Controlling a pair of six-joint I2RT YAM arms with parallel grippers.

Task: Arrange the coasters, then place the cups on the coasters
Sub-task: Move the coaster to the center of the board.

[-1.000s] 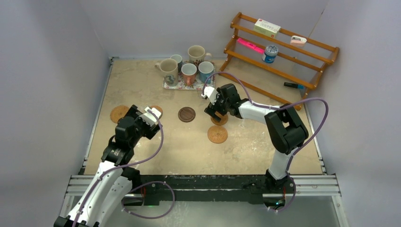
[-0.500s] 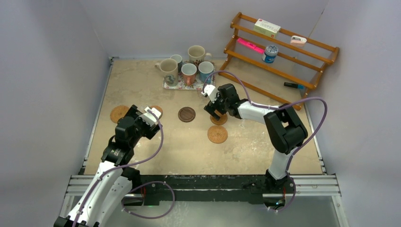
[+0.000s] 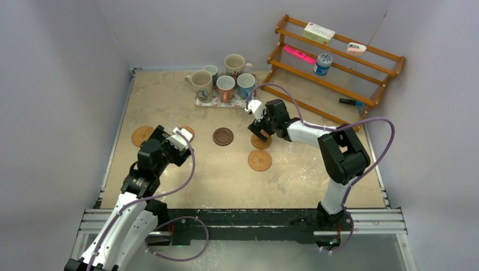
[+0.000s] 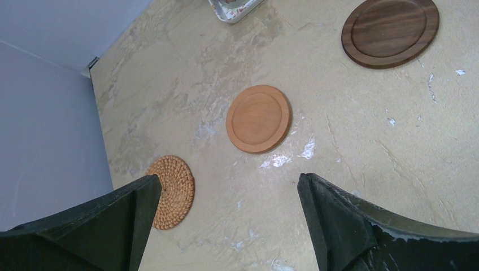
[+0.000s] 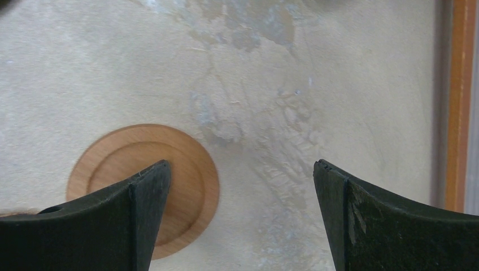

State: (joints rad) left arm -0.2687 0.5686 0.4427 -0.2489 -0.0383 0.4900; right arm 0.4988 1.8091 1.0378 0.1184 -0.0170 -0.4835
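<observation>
Left hand [image 4: 226,183] spread wide, empty, tan coaster [image 4: 258,118] at its 12 o'clock; right hand [image 5: 240,166] likewise, orange coaster [image 5: 147,145] at 9 o'clock.

- Top view: the left jaws cover most of the smooth orange coaster [image 3: 190,130]; the right jaws overlap the second orange coaster [image 3: 261,145].
- Left wrist view: the tray [image 4: 234,7] and the dark coaster [image 4: 390,34] run off the top edge.
- The small grey-blue mug [image 3: 211,69] sits mostly behind the nearer mugs [image 3: 225,87].

top: high, behind arms [image 3: 149,164] | wrists: close, facing tabletop [image 5: 339,68] | shared: coasters [image 4: 258,118]
</observation>
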